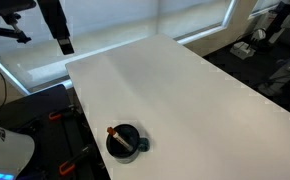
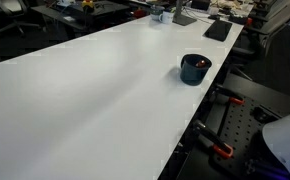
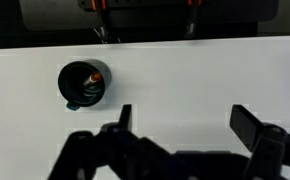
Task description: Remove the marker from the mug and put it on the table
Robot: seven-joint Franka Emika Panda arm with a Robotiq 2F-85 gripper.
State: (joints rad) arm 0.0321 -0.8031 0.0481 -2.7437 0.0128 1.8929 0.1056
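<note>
While the marker [image 3: 91, 78] sits inside the mug [image 3: 83, 85], with little more than its orange-red end showing at the mouth, the coming move depends on where that mouth lies from the tool [image 3: 185, 122]. In the wrist view the tool's fingers [image 3: 247, 122] are spread wide at the bottom of the picture, with nothing between them. The mug lies up and to the left of them, well apart, close to the edge of the desk [image 3: 185, 75] nearest the robot's base.

In both exterior views the mug stands just inside one long edge of the desk, away from the middle. In an exterior view the marker [image 1: 115, 134] seems to lean slantwise across the opening, its orange-red end at the rim. The pictures are too small to read the exact tilt.

My judgement is that the single arm has to carry the tool toward that edge and leftward in the wrist view. It then has to lower over the mouth with the fingers set across the marker's long axis, not along it, so they close on the raised end without knocking the rim.
</note>
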